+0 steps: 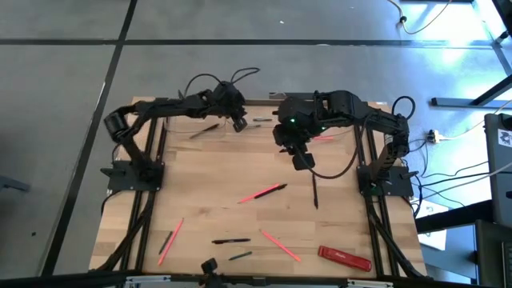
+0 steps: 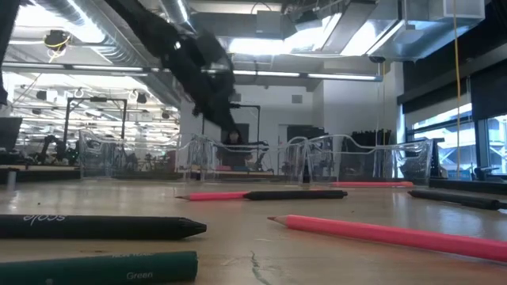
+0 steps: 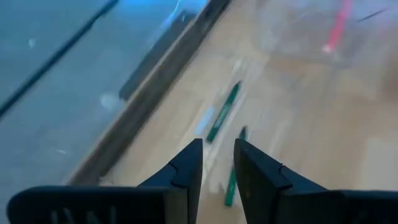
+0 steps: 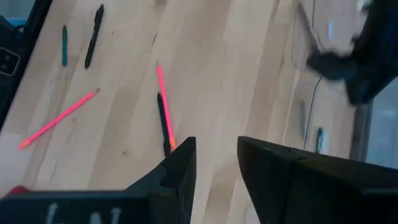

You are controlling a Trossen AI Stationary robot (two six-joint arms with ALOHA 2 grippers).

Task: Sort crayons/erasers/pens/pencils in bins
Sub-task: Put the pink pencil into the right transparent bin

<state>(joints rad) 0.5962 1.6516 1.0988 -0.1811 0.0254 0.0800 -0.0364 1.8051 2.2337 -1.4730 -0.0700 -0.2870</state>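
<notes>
While open, left end effector (image 3: 217, 163) above green crayons (image 3: 222, 112)

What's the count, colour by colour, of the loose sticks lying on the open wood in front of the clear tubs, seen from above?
Pink sticks: 3
Black sticks: 3
Green sticks: 1
Total: 7
A dark sliver beside the leftmost pink one is too unclear to count.
</notes>
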